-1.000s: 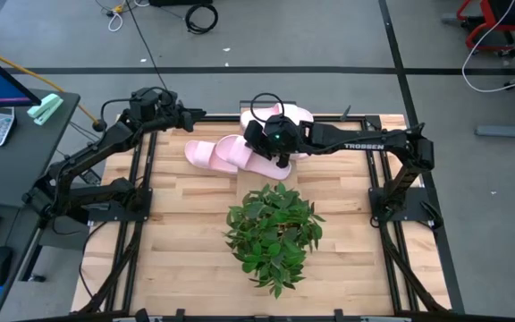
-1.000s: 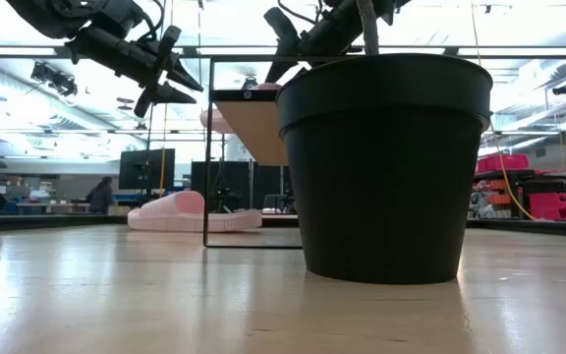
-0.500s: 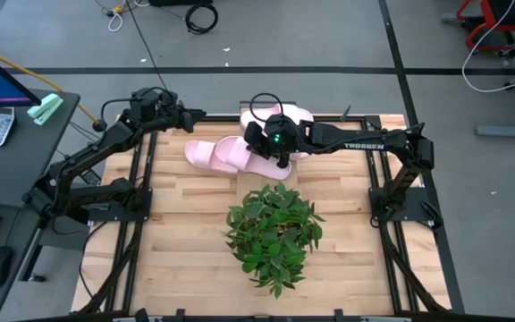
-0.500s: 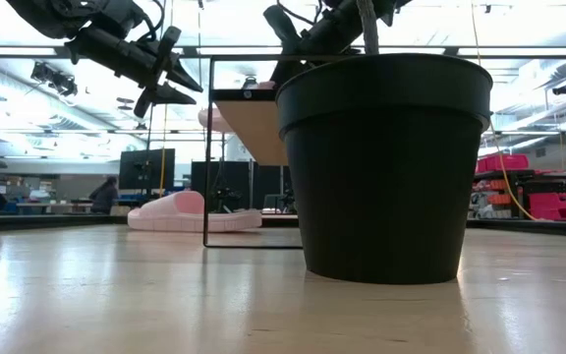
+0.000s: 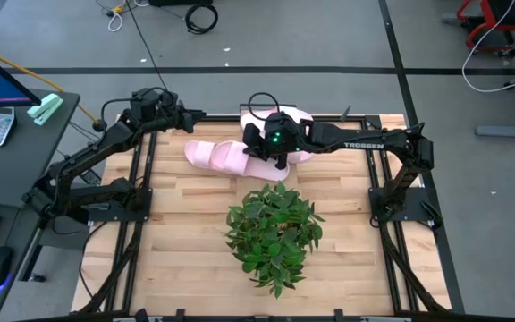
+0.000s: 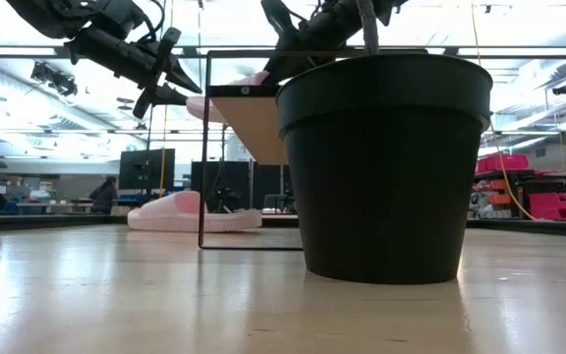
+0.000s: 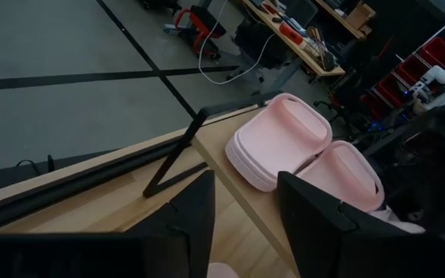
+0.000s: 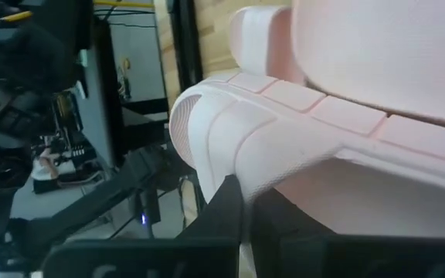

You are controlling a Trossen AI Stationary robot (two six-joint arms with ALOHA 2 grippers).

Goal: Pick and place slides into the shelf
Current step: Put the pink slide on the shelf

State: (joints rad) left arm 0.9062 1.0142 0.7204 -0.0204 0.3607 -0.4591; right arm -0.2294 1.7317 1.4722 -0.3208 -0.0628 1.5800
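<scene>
A: Where do we find the right gripper (image 5: 271, 161)?

B: At the far side of the table (image 5: 195, 233), over the slides. Our right arm reaches in from the right edge, and its fingers are pressed together on a pink slide (image 8: 284, 131). In the right wrist view we see the broad ribbed strap of that slide pinched right at the finger (image 8: 230, 202).

A: And the left gripper (image 5: 197, 114)?

B: It hangs above the far left corner of the table, jaws partly apart with nothing between them. In the left wrist view we look past its two dark fingers (image 7: 195, 212) at the shelf.

A: Where are the slides, then?

B: Two lie side by side on the shelf (image 7: 234, 181) at the far edge, the nearer one (image 7: 276, 139) touching the farther one (image 7: 346, 174). From above we see another slide (image 5: 211, 154) lying flat on the table, just left of the right gripper. The low view shows it resting on the wood (image 6: 180, 213), beyond the black plant pot (image 6: 386, 167).

A: What else do we have on the table?

B: A leafy green plant (image 5: 274, 231) in that pot, standing mid-table, nearer than the slides.
</scene>
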